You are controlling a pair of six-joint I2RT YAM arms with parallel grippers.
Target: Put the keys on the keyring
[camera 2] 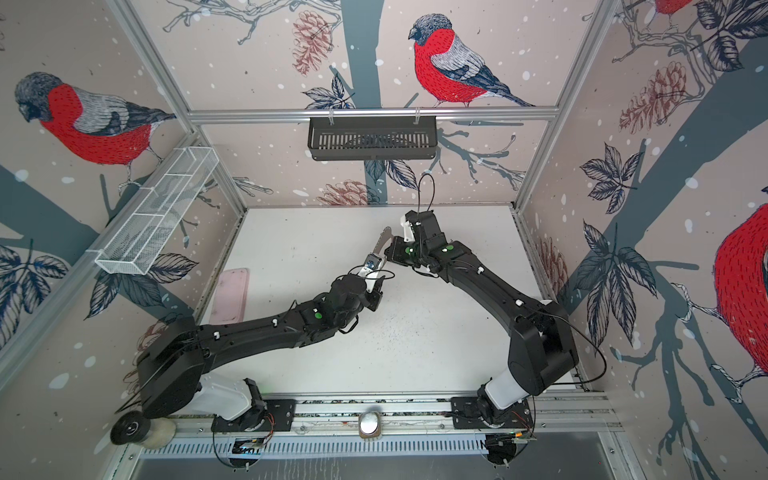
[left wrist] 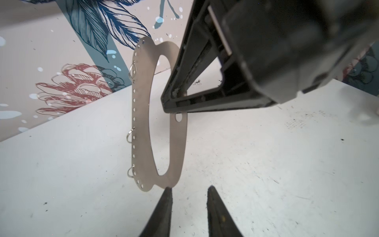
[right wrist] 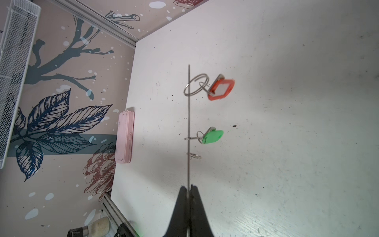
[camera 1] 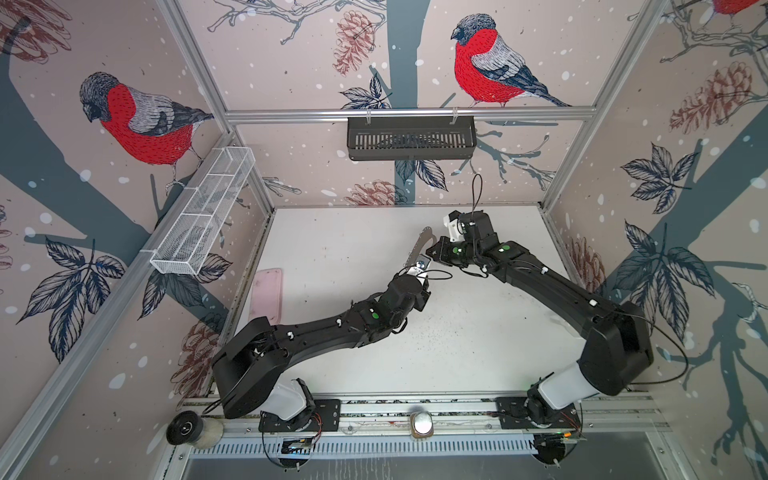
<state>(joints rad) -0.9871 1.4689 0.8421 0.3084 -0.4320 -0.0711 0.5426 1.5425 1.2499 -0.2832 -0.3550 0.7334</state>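
The right gripper is pressed together on the plain edge of the keyring, holding the thin grey plate on edge above the white desk. Two keys hang from separate small rings on the keyring's holed edge, the red-orange tagged key and the green tagged key. The left gripper is spread with nothing between its fingers, its tips just beside one end of the keyring. A pink case lies on the desk, well apart from the keyring.

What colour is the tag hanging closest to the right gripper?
Bright green; the tag shows best in the right wrist view.
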